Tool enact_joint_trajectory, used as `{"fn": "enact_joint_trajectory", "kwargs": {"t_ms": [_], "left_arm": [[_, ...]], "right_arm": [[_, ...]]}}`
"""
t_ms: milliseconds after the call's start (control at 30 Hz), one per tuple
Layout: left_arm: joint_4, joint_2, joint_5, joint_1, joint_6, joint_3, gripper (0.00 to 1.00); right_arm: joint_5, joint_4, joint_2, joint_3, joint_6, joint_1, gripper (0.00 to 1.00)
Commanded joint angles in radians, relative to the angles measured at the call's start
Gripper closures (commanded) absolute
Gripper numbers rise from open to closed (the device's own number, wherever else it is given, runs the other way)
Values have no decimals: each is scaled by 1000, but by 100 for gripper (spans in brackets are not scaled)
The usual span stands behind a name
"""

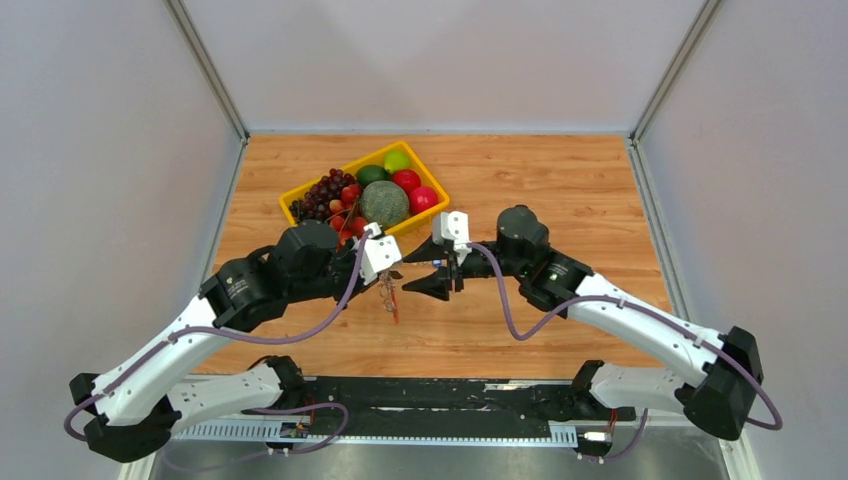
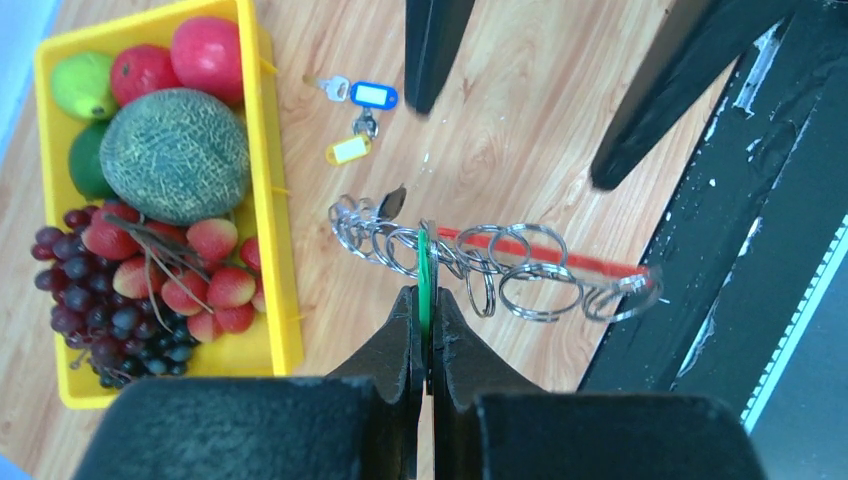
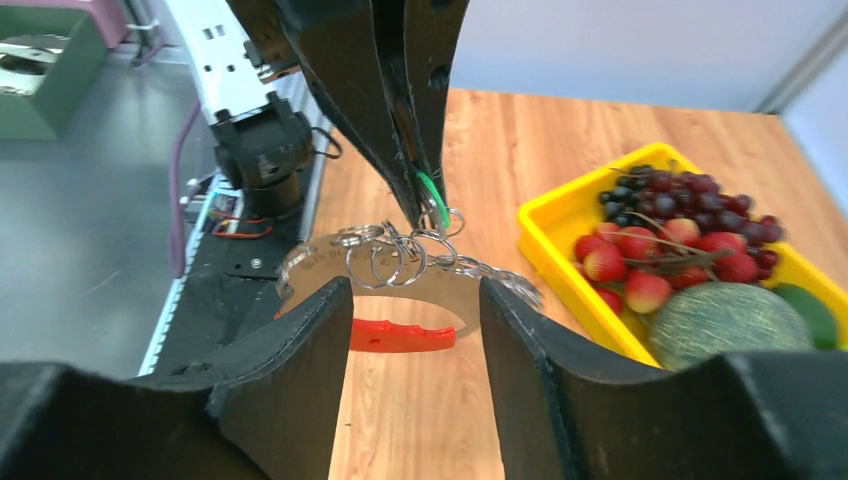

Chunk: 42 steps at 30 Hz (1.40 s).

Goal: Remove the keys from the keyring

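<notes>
Left jaws are pinched fully shut, their fingers (image 2: 400, 340) meeting on the edge of a thin green tag (image 2: 423, 265), and the whole bunch hangs from that tag just past the tips. What I take for the keyring's rings reads on my screens as a chain of thin silver loops, strung along the red keyring (image 2: 540, 251), which runs out sideways to the right of the left jaws. From the overhead view the red clip (image 1: 392, 300) dangles below the left tips, apparently lifted off the worktop (image 2: 520, 130).

Right jaws stand wide open with nothing gripped. Through the right wrist camera the red keyring (image 3: 395, 335) shows in the gap between the two fingers (image 3: 300, 350), just beyond them, with the silver loops (image 3: 395, 250) above it and the green tag (image 3: 432, 197) higher up in the left jaws' pinch. I cannot tell whether either right finger touches the bunch.

Beyond the left jaws, on the worktop, lie a blue tag (image 2: 372, 95) and a yellow tag (image 2: 348, 150), close together. Off to the left of the left jaws sits a yellow basket (image 2: 265, 200) holding a melon (image 2: 175, 155) and other fruit.
</notes>
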Motion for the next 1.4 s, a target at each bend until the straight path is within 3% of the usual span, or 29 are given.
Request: {"fn": "enact_joint_trajectory", "kwargs": {"t_ms": [0,167,567,967,1367], "left_arm": [[-13,40,-54,-4,-103,55,100],[-69,112,-114,-5,-204,102,100],[-159,285,-79,-5,-406,227,100],[-115,296,26,-5,-432,236,100],[-81,281,106,-5,-425,232,100]], "right_arm": [[170,-71,-120,-20,-76,-10,45],[204,-113,-212,-42,-74,-11,43],[64,-26,-269,-170,44,-9,56],[50,198,-177,-234,105,-1,67],[62,252,-94,-202,83,0,68]]}}
